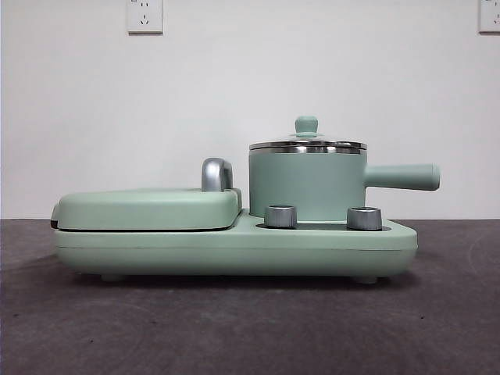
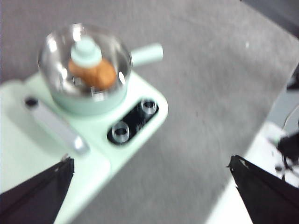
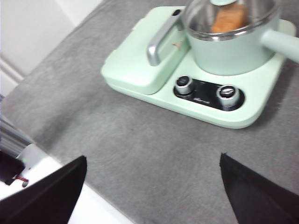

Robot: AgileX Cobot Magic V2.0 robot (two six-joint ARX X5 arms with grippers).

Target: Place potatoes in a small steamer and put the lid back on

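A dark grey, felt-like table surface runs back to a plain white wall, which carries a white power socket high on the left and the edge of another at the top right corner. On the surface stands a mint-green cooking appliance base. On its left half lies the flat mint-green griddle cover, closed, with a curved steel handle at its inner edge. In front of the pot, two round steel control knobs sit on a black panel.

On the right half of the base stands the small mint-green cylindrical steamer pot, upright, its straight side handle pointing right. The round glass lid with steel rim and mint-green knob sits on the pot's rim. Through the glass both wrist views show the orange-brown oblong potato lying inside the pot, under the lid's knob.

The left gripper hangs above the table with its black jaws spread wide and nothing between them; the pot and potato lie well ahead of it, beyond the jaw tips, and nothing touches it. The right gripper is likewise released, jaws wide apart over bare grey surface, with the appliance well ahead of it and the pot at the far end. Neither arm shows in the front view.
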